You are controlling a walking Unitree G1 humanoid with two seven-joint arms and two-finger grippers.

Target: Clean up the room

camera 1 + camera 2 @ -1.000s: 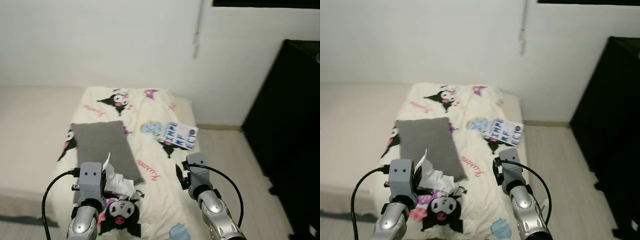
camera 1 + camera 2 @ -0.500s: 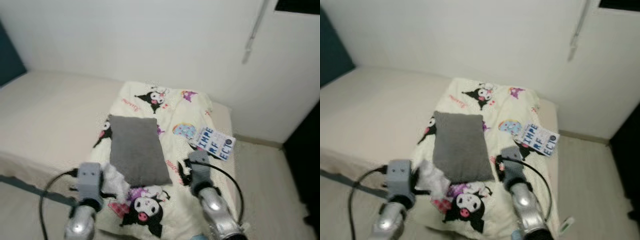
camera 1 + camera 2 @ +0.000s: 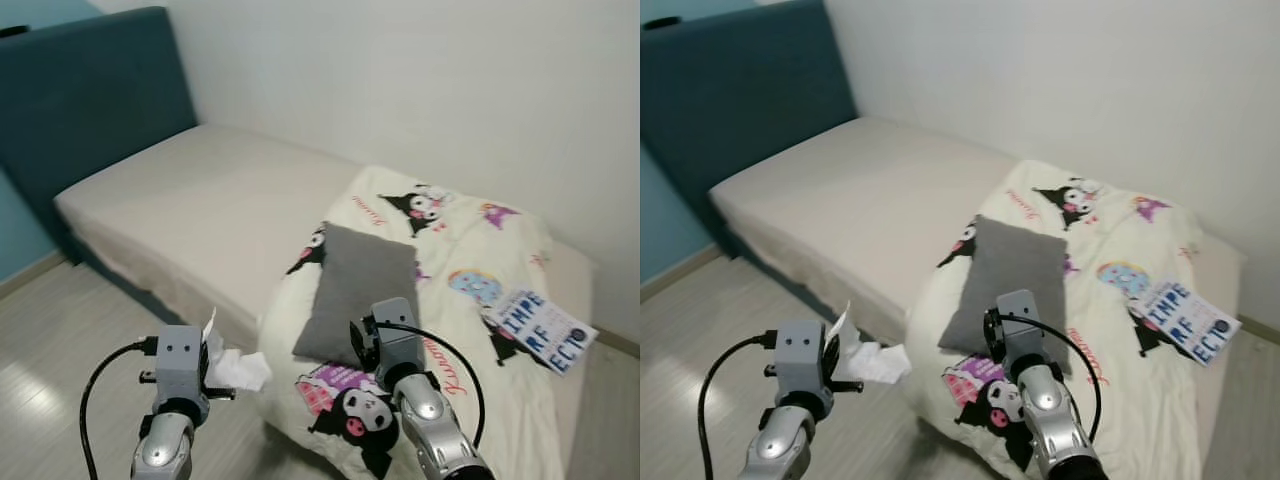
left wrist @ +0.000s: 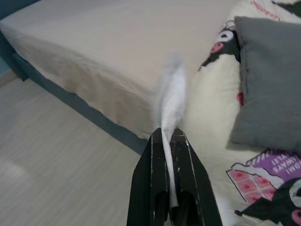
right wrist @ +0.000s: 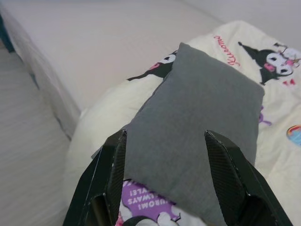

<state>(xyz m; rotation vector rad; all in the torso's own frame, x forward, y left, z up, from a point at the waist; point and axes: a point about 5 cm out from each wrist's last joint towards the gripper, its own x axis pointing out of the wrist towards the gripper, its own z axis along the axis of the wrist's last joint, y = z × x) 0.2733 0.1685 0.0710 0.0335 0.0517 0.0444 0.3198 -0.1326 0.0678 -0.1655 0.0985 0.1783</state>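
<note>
A bedroom seen from the robot's head camera: a bed (image 3: 190,200) with a bare beige mattress runs from 10 o'clock toward the centre, with a dark blue headboard (image 3: 80,90) at 10 o'clock. A cream cartoon-print blanket (image 3: 470,300) covers the bed's end at 3 o'clock, a grey pillow (image 3: 360,290) lies on it at centre, and a book (image 3: 545,330) rests on the blanket at 3 o'clock. The left claw (image 4: 168,141) sits at 7 o'clock over the wood floor (image 3: 60,330), just off the bed's edge, its two fingers pressed together on a crumpled white tissue (image 3: 235,368), which hangs free in the air in front of it. The right claw (image 5: 164,141) is at 6 o'clock, its fingers spread apart and empty, pointing over the pillow. The tissue is probably rubbish to be carried to a bin, though no bin is visible. The grip looks thin: only a narrow fold sits between the fingers, so a swing of the arm or a jolt in walking could tear it or let it slip to the floor. The raised right claw might also snag the blanket if the robot turns close to the bed.
</note>
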